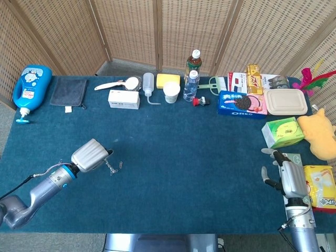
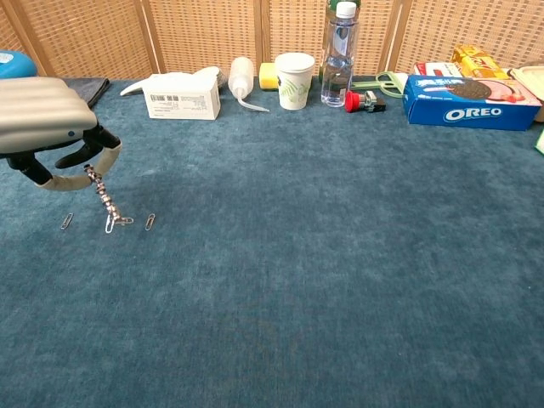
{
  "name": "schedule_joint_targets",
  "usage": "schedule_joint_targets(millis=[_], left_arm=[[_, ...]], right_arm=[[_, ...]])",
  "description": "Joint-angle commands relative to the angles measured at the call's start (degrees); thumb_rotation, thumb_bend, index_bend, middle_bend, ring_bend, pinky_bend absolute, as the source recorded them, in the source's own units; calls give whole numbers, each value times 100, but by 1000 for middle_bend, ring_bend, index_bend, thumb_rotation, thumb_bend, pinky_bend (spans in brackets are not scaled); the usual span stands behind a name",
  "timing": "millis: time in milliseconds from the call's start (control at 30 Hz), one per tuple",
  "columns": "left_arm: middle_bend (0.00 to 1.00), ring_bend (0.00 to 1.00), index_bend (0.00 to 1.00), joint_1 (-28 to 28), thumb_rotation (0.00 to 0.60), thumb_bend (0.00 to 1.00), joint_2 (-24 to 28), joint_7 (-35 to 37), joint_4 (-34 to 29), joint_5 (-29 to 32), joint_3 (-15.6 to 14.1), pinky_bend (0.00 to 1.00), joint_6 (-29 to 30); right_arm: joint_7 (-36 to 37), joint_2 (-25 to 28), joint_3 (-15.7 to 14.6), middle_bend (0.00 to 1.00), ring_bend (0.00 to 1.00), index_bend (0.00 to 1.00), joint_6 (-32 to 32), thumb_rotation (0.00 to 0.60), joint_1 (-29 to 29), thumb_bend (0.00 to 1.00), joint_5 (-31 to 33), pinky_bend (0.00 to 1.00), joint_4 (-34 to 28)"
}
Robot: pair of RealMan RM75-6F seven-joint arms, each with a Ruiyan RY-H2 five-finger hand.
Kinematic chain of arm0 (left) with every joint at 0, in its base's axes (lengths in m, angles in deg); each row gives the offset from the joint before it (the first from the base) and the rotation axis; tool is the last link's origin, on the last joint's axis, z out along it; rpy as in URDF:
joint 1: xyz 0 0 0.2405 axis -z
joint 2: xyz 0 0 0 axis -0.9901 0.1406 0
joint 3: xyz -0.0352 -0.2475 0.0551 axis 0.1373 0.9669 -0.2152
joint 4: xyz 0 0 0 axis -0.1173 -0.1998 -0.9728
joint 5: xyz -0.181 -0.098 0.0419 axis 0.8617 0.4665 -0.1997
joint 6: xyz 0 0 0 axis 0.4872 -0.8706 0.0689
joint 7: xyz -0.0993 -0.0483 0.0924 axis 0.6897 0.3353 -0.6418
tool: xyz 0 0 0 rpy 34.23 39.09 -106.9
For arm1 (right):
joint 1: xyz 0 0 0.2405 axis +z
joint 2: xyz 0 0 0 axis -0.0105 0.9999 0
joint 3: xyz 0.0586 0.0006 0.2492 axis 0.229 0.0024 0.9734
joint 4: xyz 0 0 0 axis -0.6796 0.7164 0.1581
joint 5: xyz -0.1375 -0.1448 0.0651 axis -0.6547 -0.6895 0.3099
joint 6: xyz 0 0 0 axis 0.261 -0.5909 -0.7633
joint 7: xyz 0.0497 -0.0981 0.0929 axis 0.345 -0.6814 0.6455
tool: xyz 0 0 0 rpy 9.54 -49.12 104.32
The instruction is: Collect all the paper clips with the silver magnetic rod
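My left hand (image 1: pixel 90 155) (image 2: pixel 41 126) grips the thin silver magnetic rod (image 2: pixel 98 185), which points down at the blue tablecloth near the front left. A bunch of paper clips (image 2: pixel 114 222) (image 1: pixel 112 168) clings to the rod's tip, just above or touching the cloth. Two loose paper clips lie on either side of it: one (image 2: pixel 67 221) to the left, one (image 2: pixel 150 222) (image 1: pixel 119 165) to the right. My right hand (image 1: pixel 285 176) hovers at the table's front right edge, fingers apart and holding nothing. The chest view does not show it.
Along the back stand a blue bottle (image 1: pixel 30 86), grey pouch (image 1: pixel 69 92), white box (image 2: pixel 181 94), squeeze bottle (image 2: pixel 241 78), paper cup (image 2: pixel 294 80), water bottle (image 2: pixel 337 53) and Oreo box (image 2: pixel 473 101). A green box (image 1: pixel 283 132), yellow plush (image 1: pixel 318 134) and yellow box (image 1: pixel 321 187) crowd the right edge.
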Motion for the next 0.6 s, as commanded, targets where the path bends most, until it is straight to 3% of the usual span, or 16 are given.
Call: schedule_joint_targets(millis=[33,600], left_arm=[[732,787,680,-20,600,678,-77,-4,89,56,19,732,-77],[732,787,680,89,600,678,-479,32,486,162,188,732,-404]], right_arm=[[2,18,-4,320,309,279,-24,600,-16,509,-9,386,-15],[-6,63,7,321,315,279,-55,600,-60,509,78,388,-25]])
